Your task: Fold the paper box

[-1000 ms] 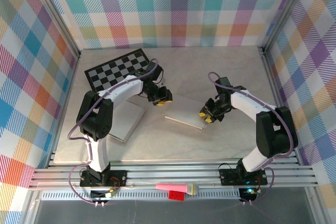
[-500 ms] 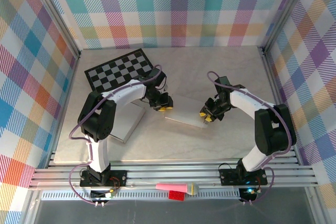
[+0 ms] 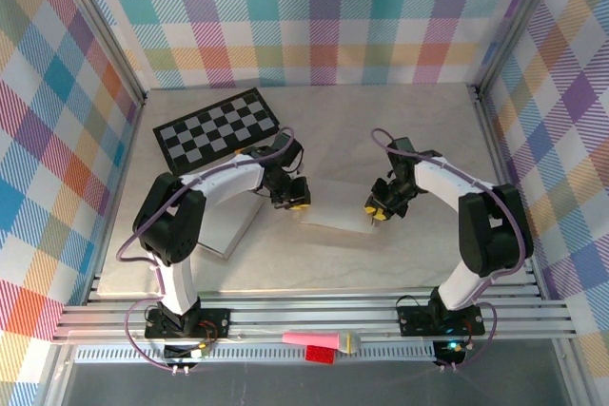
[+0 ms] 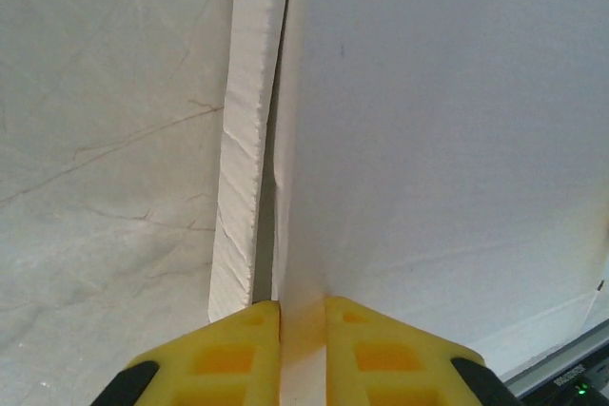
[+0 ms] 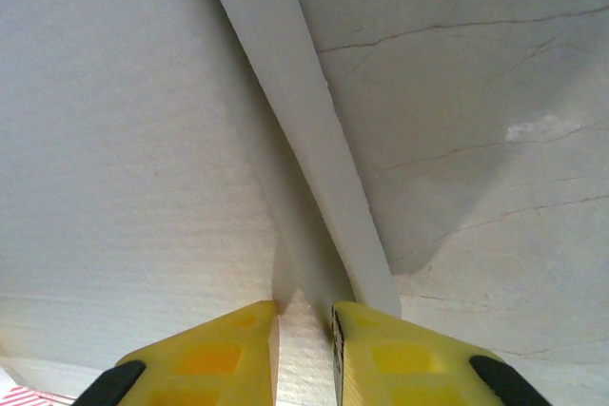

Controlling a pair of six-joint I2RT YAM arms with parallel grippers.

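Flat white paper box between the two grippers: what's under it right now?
Pale marbled tabletop shows around the flat white paper box, which apparently rests on it. The left gripper and right gripper each pinch an edge. Anything beneath its middle is covered.

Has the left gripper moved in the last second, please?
Yes: the left gripper, on the paper box, slid down the top view, away from the checkerboard.

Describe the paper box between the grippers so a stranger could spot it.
On the pale table, look right of the checkerboard mat, near the middle. The paper box is the flat white sheet there. Unlike the other white sheet to its left, the left gripper and right gripper pinch its ends.
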